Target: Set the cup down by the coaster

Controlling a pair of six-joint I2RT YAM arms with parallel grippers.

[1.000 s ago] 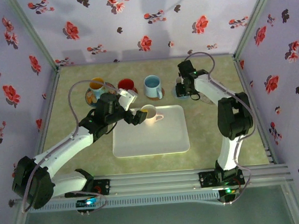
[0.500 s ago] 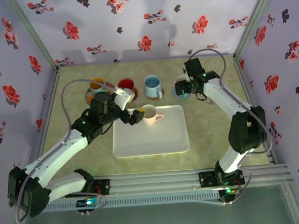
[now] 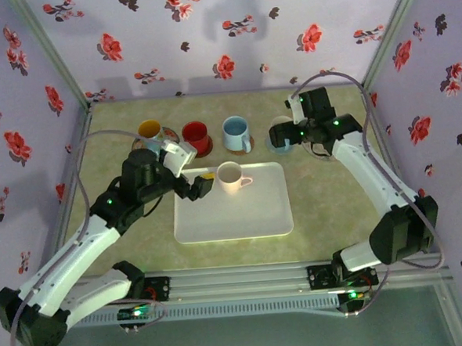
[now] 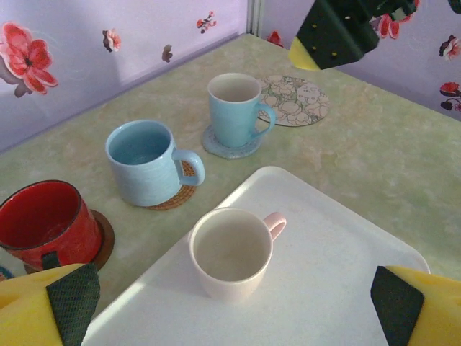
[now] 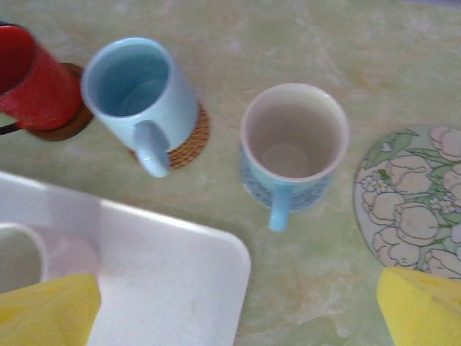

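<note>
1. Right claw (image 5: 230,313) is seen spread wide with nothing held. Within the last second it has been opened and drawn up and back off the cup (image 5: 292,144).
2. The cup is left upright near the far edge of the desk (image 3: 328,214), right of centre, on a small blue mat (image 4: 216,143). The flowered coaster (image 5: 414,209) lies just beside it, toward the far right corner, with a narrow strip of desk between them.
3. From this release, the placing of the cup is judged done or very nearly so.
4. Left claw (image 4: 230,313) is likewise held fully open and empty. It has been pulled back from the pink cup (image 4: 232,252), which stands untouched at the far edge of the tray (image 4: 324,274).
5. A blue mug (image 3: 235,132), a red mug (image 3: 195,134) and a yellow mug (image 3: 149,131) are lined along the far edge, left of the cup.
6. The desk is pale green and mottled. It is enclosed by lilac walls (image 3: 222,32) printed with red flowers, with metal posts at the far corners.
</note>
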